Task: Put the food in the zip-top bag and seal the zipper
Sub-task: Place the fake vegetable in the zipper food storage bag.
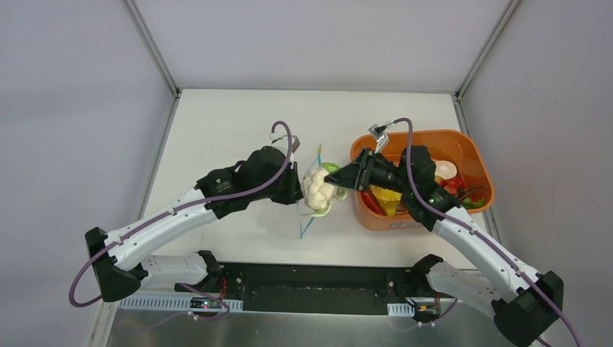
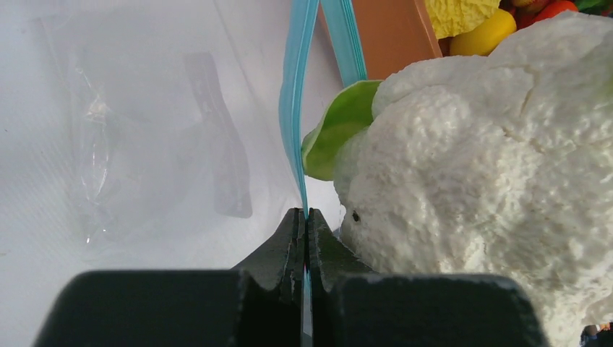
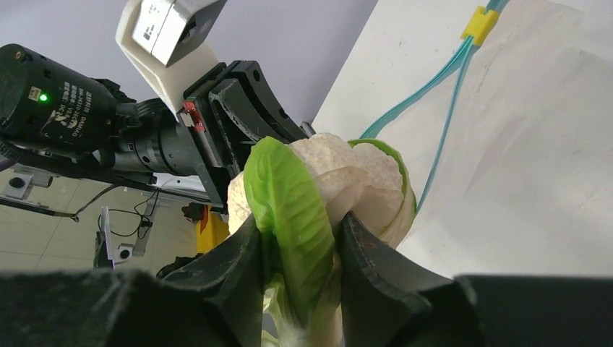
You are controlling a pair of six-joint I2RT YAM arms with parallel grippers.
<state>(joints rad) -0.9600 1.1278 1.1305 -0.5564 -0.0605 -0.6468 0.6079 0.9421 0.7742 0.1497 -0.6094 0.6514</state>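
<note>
My left gripper (image 2: pixel 307 213) is shut on the blue zipper (image 2: pixel 293 108) of the clear zip-top bag (image 2: pixel 144 144), holding one lip of the mouth up. The white cauliflower (image 1: pixel 316 189) with green leaves sits at the bag's mouth, right beside the left gripper (image 1: pixel 298 184). My right gripper (image 3: pixel 300 220) is shut on the cauliflower (image 3: pixel 347 173) at its leafy base, both fingers pressing the green leaf. The two blue strips (image 3: pixel 441 79) run apart across the table to a yellow slider (image 3: pixel 481 24). More food (image 1: pixel 448 181) lies in the tub.
The orange tub (image 1: pixel 463 141) stands at the right of the table, just behind the right gripper (image 1: pixel 334 179), with red, yellow and white toy pieces inside. Its wall (image 2: pixel 383 36) shows close behind the bag's mouth. Grey walls enclose the white table (image 1: pixel 231 123).
</note>
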